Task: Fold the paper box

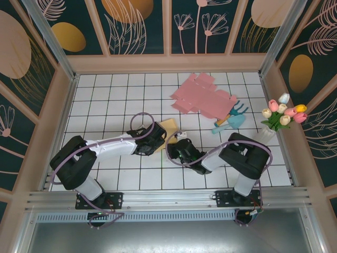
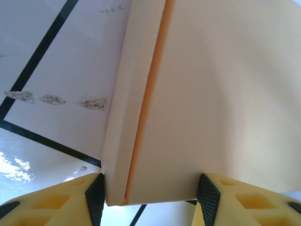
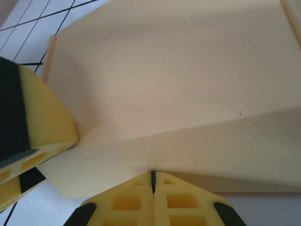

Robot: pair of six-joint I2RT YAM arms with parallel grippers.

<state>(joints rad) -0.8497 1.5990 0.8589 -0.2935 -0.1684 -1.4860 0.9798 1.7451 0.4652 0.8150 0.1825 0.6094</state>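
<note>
The cream box [image 1: 169, 126] lies on the tabletop [image 1: 105, 100], just nearer our arm bases than the pink sheet [image 1: 202, 95] and left of it. Our left claw [image 2: 154, 190] grips the box, its pads [image 2: 96, 193] pressed against either side of a folded edge. Our right claw [image 3: 153, 178] is closed, tips meeting at a crease on the box's side away from the pink sheet; we cannot tell whether paper is pinched there.

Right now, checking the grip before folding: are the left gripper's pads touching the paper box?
Touching. In the left wrist view the left gripper has both pads flush against the sides of the paper box.
</note>
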